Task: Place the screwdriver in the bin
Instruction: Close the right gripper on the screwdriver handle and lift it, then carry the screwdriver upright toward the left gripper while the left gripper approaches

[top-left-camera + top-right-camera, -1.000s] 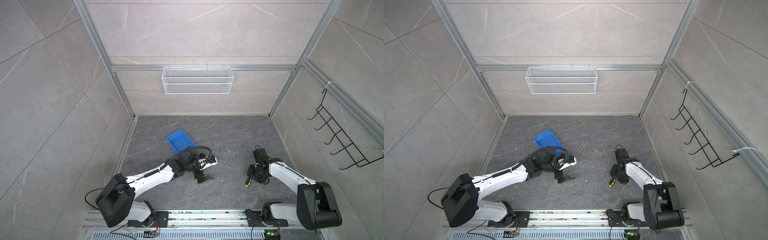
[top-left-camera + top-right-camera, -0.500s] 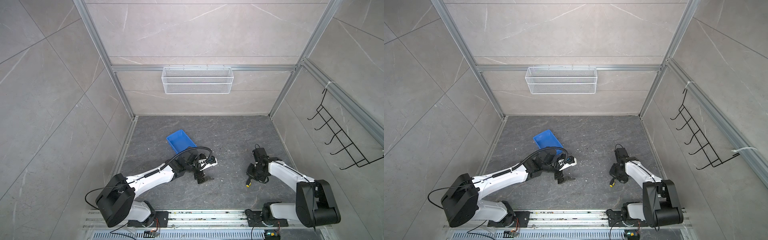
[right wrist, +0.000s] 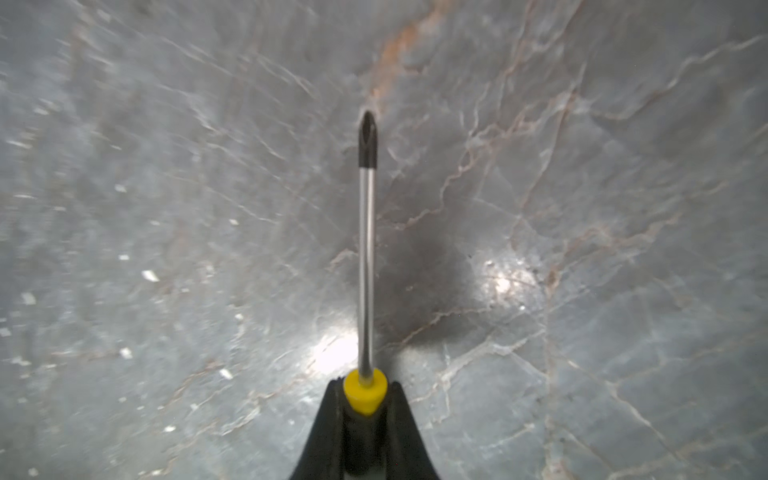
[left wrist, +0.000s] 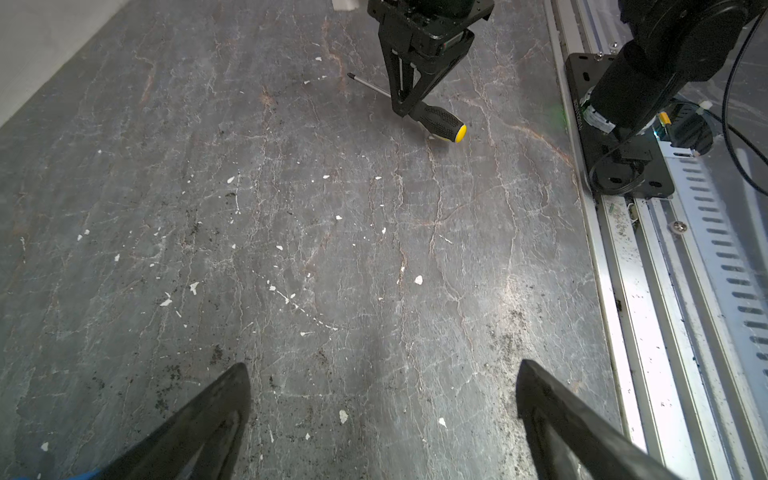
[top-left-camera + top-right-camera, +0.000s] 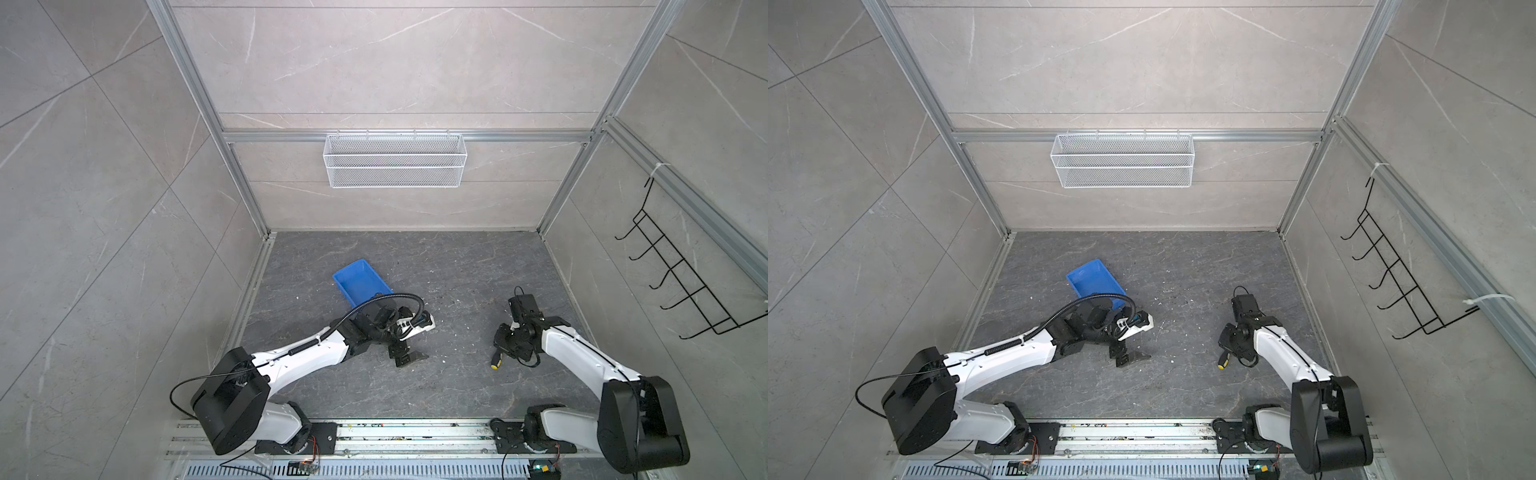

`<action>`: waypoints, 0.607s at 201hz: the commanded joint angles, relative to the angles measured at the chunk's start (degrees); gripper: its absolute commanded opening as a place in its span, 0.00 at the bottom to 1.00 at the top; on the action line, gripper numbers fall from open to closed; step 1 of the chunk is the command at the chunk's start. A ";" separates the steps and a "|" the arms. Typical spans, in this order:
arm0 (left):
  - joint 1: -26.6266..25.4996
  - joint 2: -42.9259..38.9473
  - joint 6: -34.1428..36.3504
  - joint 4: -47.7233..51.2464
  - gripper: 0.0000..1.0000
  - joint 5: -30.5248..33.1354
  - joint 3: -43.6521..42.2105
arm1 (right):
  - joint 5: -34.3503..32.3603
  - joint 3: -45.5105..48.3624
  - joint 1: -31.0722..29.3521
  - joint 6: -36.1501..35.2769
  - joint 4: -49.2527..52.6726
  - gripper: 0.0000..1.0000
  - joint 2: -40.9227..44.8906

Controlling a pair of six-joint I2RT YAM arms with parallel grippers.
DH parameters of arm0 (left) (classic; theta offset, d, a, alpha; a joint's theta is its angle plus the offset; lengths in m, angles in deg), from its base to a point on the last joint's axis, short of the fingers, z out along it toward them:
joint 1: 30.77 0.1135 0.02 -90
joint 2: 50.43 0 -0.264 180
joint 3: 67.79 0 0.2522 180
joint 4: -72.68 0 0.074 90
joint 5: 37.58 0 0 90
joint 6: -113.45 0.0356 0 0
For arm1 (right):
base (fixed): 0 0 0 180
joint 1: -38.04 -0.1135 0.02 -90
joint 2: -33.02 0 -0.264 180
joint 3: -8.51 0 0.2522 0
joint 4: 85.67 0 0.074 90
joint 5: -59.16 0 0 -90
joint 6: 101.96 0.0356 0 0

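The screwdriver [image 5: 496, 360] [image 5: 1224, 359], with a black handle and yellow butt, is low at the floor's right side. My right gripper [image 5: 501, 354] [image 5: 1229, 353] is shut on its handle. In the right wrist view the jaws [image 3: 365, 399] clamp the handle just behind the yellow collar, and the shaft [image 3: 365, 249] points away over the floor. The left wrist view shows the same grip on the screwdriver [image 4: 440, 120]. The blue bin [image 5: 361, 280] [image 5: 1094, 278] sits left of centre, partly behind the left arm. My left gripper [image 5: 409, 358] [image 5: 1128, 358] [image 4: 383, 368] stands open over bare floor.
A white wire basket [image 5: 395, 160] hangs on the back wall and a black hook rack [image 5: 681, 282] on the right wall. The metal rail [image 5: 374, 432] with both arm bases runs along the front. Small white flecks dot the grey floor [image 5: 457, 270].
The right gripper's jaws are still closed on the screwdriver's handle. The screwdriver and both arms stay almost where they were.
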 commanded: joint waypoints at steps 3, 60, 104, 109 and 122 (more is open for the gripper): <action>-0.33 -2.17 -3.82 -5.71 1.00 1.07 -0.63 | 0.85 -1.73 0.04 -2.35 0.10 0.00 3.46; -0.15 -1.79 -14.96 -10.71 1.00 4.18 0.18 | 4.35 -5.72 0.03 -5.31 -0.46 0.00 8.00; 0.54 -1.79 -24.08 -13.35 1.00 6.26 0.98 | 10.94 -8.82 0.13 -6.11 -5.05 0.00 9.69; 0.71 -1.83 -25.21 -14.14 1.00 6.33 0.96 | 11.92 -9.04 0.00 -6.28 -5.89 0.00 9.78; 1.53 -1.92 -28.62 -15.11 1.00 6.34 1.25 | 14.20 -9.69 -0.08 -6.96 -8.31 0.00 10.13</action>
